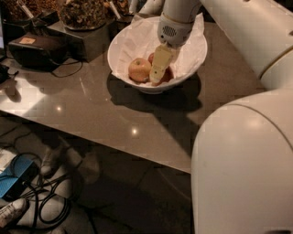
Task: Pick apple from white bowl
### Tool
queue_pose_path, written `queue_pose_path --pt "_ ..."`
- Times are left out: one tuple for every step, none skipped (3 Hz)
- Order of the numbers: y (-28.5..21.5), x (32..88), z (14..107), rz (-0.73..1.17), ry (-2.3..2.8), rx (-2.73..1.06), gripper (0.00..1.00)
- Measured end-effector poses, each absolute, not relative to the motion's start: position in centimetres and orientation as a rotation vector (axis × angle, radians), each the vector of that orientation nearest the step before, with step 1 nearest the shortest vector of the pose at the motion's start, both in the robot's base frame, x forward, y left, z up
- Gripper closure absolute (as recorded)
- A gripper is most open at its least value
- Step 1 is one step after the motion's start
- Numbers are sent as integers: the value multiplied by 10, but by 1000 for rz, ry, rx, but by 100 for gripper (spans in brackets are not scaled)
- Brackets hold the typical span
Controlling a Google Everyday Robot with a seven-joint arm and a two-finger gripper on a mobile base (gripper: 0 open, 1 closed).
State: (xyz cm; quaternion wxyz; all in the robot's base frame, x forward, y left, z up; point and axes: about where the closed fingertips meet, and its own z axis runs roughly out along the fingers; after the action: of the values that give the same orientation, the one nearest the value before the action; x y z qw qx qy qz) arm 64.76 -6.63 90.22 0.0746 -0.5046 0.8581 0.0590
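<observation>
Pincer [155, 78] in one white bowl [112, 58], among at least two apples [139, 69], grip state unclear.

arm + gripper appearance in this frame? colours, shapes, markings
Arm: glossy white, rounded shells, thin tan seam at a joint, no exposed cables. Wrist housing white with a small perforated grille. Gripper, down in the white bowl, is pale cream and tapered.
</observation>
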Motion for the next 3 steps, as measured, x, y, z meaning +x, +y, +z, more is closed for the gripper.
queue_pose_path --pt "-67 651 896 167 2588 -1519 33" --pt "-69 656 889 162 2602 -1522 33" --pt "-74 661 881 156 2617 -1520 33"
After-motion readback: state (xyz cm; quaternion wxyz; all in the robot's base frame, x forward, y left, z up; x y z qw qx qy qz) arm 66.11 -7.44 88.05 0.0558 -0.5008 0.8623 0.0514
